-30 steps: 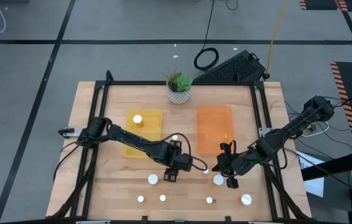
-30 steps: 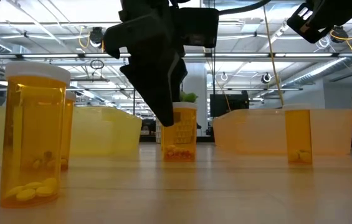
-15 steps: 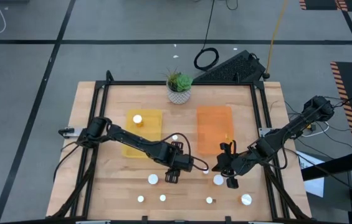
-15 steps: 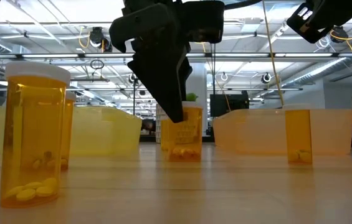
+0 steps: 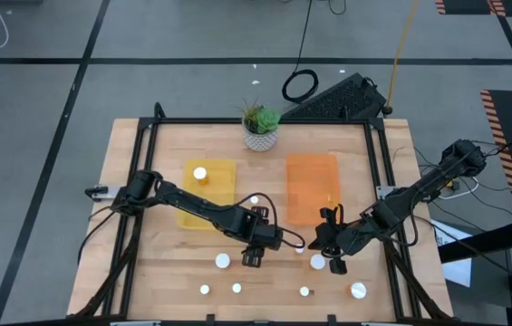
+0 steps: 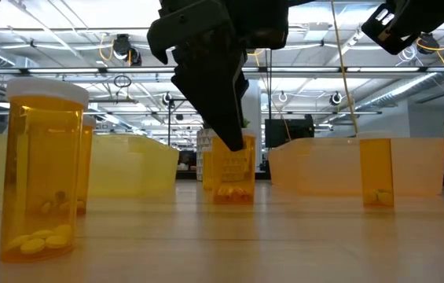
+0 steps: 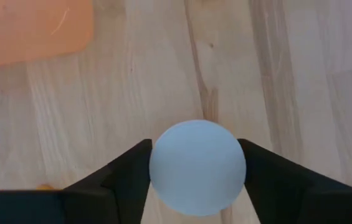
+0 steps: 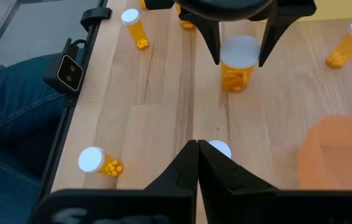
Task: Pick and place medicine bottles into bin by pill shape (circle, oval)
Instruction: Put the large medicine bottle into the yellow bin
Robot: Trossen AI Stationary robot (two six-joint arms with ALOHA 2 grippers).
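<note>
Two arms work mid-table. Left gripper (image 5: 297, 243) straddles a medicine bottle (image 7: 197, 167), fingers (image 7: 123, 177) spread on either side of the white cap, flush against it or nearly so; bottle stands upright on the wooden table (image 5: 147, 272), just off the orange bin (image 5: 313, 186). Right gripper (image 5: 322, 249) hangs close beside it, fingers pressed together and empty, with another bottle (image 5: 317, 263) right below. Yellow bin (image 5: 208, 193) holds one bottle (image 5: 200, 173). More bottles stand near the front edge (image 5: 222, 262). Potted plant (image 5: 260, 125) sits at the far edge. A person's denim-clad leg (image 8: 14, 137) shows beside the table.
</note>
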